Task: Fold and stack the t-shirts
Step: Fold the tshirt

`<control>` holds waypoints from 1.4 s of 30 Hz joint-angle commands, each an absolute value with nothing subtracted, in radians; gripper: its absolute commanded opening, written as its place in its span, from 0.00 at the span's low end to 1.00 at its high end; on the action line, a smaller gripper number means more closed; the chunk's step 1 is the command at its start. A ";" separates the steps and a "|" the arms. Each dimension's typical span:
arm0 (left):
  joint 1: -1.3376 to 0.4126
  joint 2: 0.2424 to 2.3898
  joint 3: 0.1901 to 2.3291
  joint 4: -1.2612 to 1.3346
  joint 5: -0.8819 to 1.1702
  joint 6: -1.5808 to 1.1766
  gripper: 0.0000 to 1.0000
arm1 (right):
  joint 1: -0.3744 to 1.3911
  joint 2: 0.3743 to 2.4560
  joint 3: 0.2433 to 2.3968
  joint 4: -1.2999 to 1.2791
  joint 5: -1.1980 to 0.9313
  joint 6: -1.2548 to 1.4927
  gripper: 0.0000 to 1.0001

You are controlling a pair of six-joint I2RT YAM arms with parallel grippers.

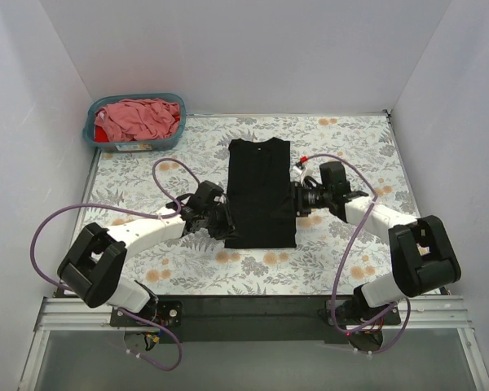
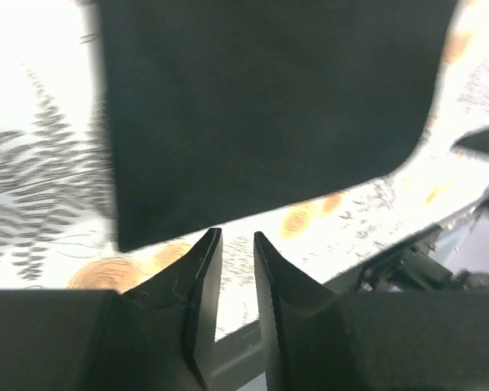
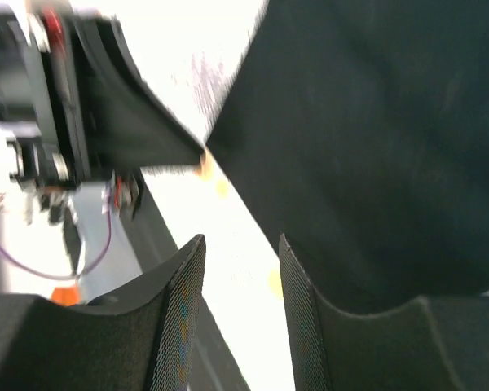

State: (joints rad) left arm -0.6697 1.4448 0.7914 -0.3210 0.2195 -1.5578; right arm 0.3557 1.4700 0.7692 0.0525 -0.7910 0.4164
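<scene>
1. White walls (image 1: 253, 49) box in the flowered counter (image 1: 350, 244). The black shirt (image 1: 261, 191) lies flat on it between my two hands, narrowed to a long panel with its collar end away from me.
2. The step in hand, as I judge it, is to take the near part of the panel from both sides and fold it up toward the collar.
3. To do that well, I want each hand low, with one finger slid under the edge and one above it. Both should pinch every layer at matching points so the fold lands square. I should lift only enough to clear the cloth, or the panel may sag open.
4. My left hand (image 2: 236, 240) is released, its fingers a narrow slit apart with nothing between them. The shirt's near corner lies just ahead of the tips.
5. My right hand (image 3: 240, 244) is released too, with a wider gap and bare counter showing through it. The shirt's edge lies just ahead and to one side. I cannot tell whether a finger brushes it.
6. Pink and red shirts (image 1: 138, 116) sit in the basket (image 1: 90, 130), well beyond my left hand at the far corner.
</scene>
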 commanded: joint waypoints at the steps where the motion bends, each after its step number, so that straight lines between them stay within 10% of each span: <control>1: -0.640 1.469 0.744 -0.293 0.209 -1.600 0.20 | 0.347 1.488 0.646 0.133 -0.894 0.414 0.48; 25: -0.574 1.370 0.678 -0.327 0.229 -1.615 0.21 | 0.184 1.586 0.557 0.130 -0.841 0.393 0.47; 32: -0.574 1.263 0.724 -0.463 0.095 -1.523 0.46 | 0.167 1.570 0.548 0.078 -0.785 0.370 0.47; 42: -0.583 1.183 0.735 -0.551 0.098 -1.410 0.51 | 0.340 1.220 0.726 -0.441 -0.227 0.334 0.59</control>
